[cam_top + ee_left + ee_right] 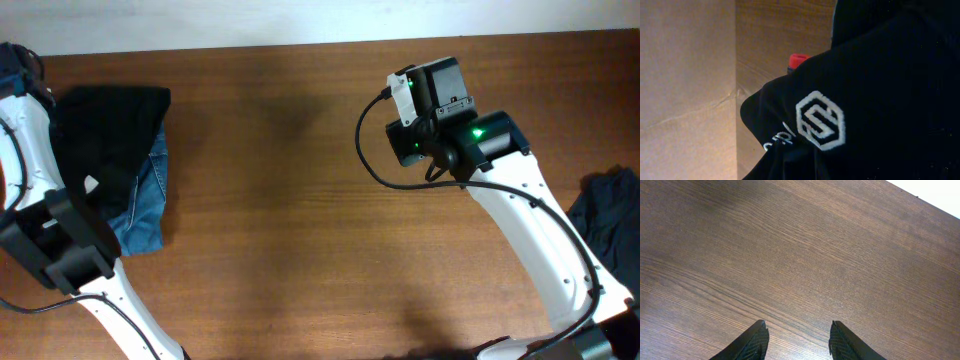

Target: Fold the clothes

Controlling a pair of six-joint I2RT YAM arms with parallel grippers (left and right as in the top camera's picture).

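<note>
Black garment (105, 130) (white logo (820, 120)) over left pincer, its state beyond telling; right pincer (796, 342) spread above table (790, 255)

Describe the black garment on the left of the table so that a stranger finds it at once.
Look at the far left corner of the wooden table. The black garment lies there partly over a blue denim piece. The dark garment at the right edge has no denim beneath; this one also bears a white hexagon logo.
</note>
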